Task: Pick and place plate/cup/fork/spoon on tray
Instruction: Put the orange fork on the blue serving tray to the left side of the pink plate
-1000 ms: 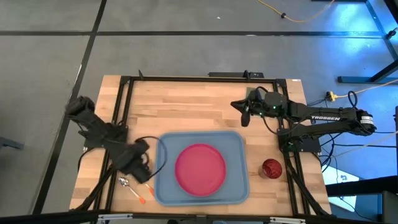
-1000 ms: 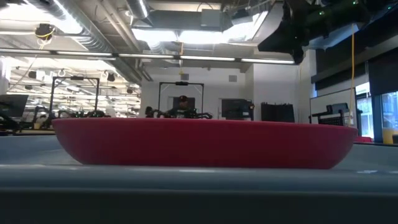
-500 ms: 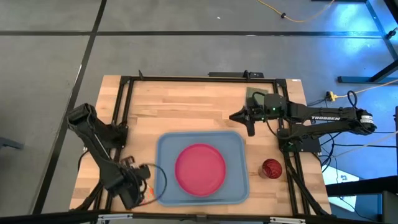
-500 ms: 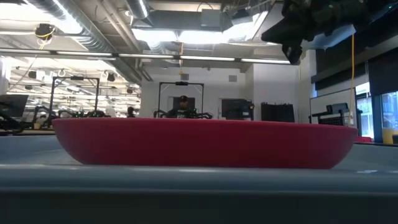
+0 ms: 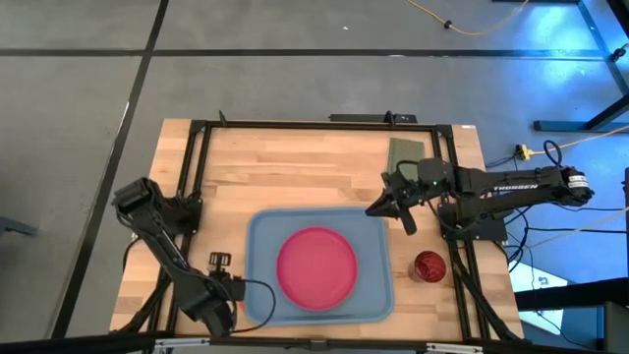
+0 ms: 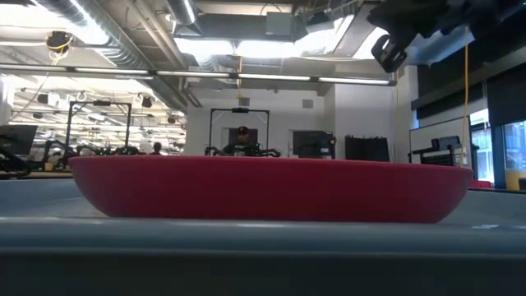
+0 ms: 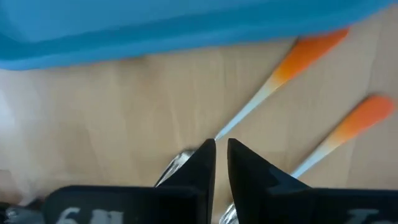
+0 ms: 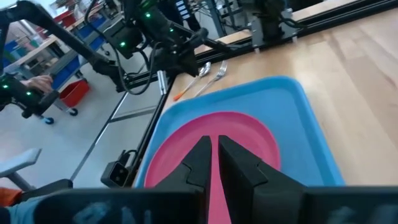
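Cutlery lies right under the left gripper (image 7: pixel 216 163), whose jaws are nearly pinched together and hold nothing. The spoon (image 7: pixel 261 98) and fork (image 7: pixel 339 133) lie side by side beside the tray (image 7: pixel 155 31). The right gripper (image 5: pixel 396 206) waits nearly closed, far away.

Grey floor (image 5: pixel 79 147), ceiling lights (image 6: pixel 271 45), workbenches.

A green pad (image 5: pixel 404 150) lies on the wooden table (image 5: pixel 295 167) — near its far edge.
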